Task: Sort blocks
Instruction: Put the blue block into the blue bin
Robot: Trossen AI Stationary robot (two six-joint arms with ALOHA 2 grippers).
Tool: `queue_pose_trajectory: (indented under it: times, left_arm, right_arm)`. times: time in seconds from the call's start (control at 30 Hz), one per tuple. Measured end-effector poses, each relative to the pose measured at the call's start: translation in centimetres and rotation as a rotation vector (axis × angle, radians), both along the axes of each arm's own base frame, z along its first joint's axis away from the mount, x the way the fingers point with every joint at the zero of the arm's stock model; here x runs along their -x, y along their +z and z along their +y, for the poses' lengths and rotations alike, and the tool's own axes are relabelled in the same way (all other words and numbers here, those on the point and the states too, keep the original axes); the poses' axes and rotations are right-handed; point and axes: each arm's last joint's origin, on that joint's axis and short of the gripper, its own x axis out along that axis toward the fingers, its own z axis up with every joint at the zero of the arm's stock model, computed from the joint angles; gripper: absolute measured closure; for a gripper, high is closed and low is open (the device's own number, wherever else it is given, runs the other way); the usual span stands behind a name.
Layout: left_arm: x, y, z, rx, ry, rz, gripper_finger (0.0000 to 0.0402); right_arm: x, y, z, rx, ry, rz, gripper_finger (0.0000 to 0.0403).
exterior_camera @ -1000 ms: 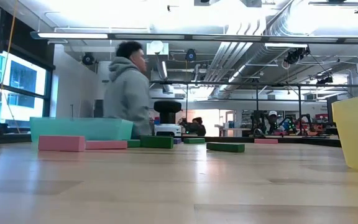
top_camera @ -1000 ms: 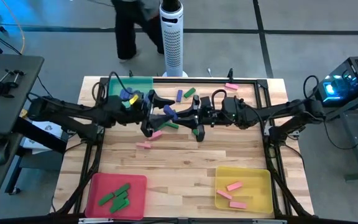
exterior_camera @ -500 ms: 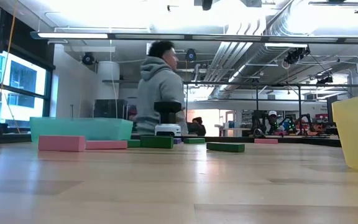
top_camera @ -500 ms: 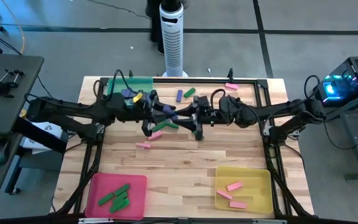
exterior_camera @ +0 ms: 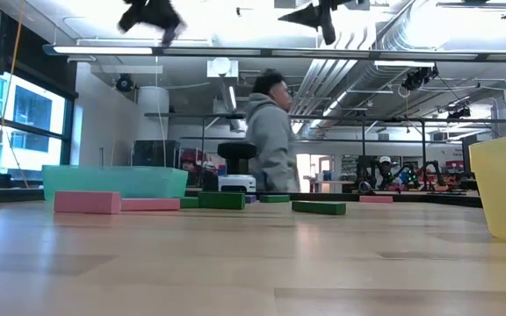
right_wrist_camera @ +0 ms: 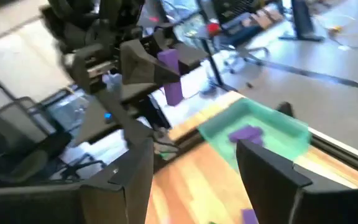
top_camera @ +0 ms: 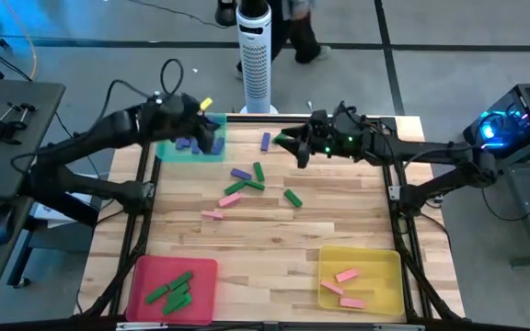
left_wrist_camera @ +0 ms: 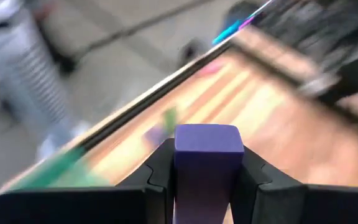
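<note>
Holding a small purple-blue rectangular block [left_wrist_camera: 207,163] clamped in our left gripper [top_camera: 212,140] above the teal plastic tray [top_camera: 165,149], we should lower before releasing; our right gripper [top_camera: 298,153] hovers with fingers apart, empty.

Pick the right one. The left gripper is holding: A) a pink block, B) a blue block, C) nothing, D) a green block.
B: in the left wrist view the left gripper is shut on a blue block, clamped between its two dark fingers, and the right wrist view shows the same.
</note>
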Motion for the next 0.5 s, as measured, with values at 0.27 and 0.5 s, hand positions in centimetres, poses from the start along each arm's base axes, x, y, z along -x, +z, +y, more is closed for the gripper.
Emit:
queue_pose_trajectory:
  times: [0.27, 0.5]
  left_arm:
    - [3.2, -5.8, 6.6, 0.235, 0.219, 0.287, 0.0329]
    - [3.9, -11.7, 11.8, 0.400, 0.259, 0.477, 0.0314]
  right_arm:
    - [-0.5, -1.1, -2.3, -0.055, -0.087, 0.021, 0.0199]
    - [-0.6, -1.6, -3.4, -0.113, -0.151, 0.018, 0.0199]
